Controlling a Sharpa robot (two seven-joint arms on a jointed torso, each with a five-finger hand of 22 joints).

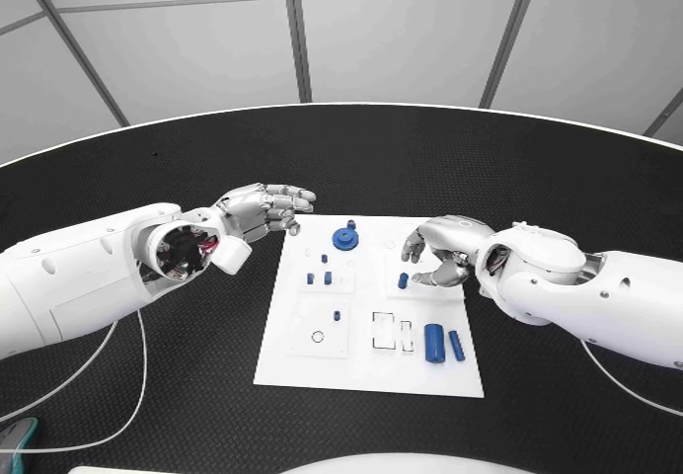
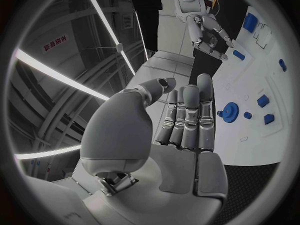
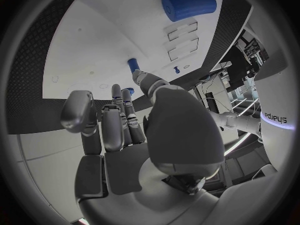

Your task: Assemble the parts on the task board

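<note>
The white task board (image 1: 367,365) lies mid-table. At its far end stands a blue gear (image 1: 346,238), also in the left wrist view (image 2: 231,110). Small blue pegs (image 1: 328,277) stand in the left column. Two blue cylinders (image 1: 434,343) lie near the right front, and one looms large in the right wrist view (image 3: 189,5). My left hand (image 1: 264,212) hovers at the board's far left corner with straight fingers (image 2: 187,120), holding nothing. My right hand (image 1: 441,252) hangs over the far right part, fingers loosely curled, its thumb (image 3: 142,77) close beside a blue peg (image 1: 403,280) (image 3: 133,65).
Black table (image 1: 171,395) surrounds the board, with its white rim (image 1: 86,138) curving behind. Two rectangular slots (image 1: 384,330) sit beside the cylinders. A round hole (image 1: 316,336) marks the board's left front. A thin white cable (image 1: 135,395) runs on the table at my left.
</note>
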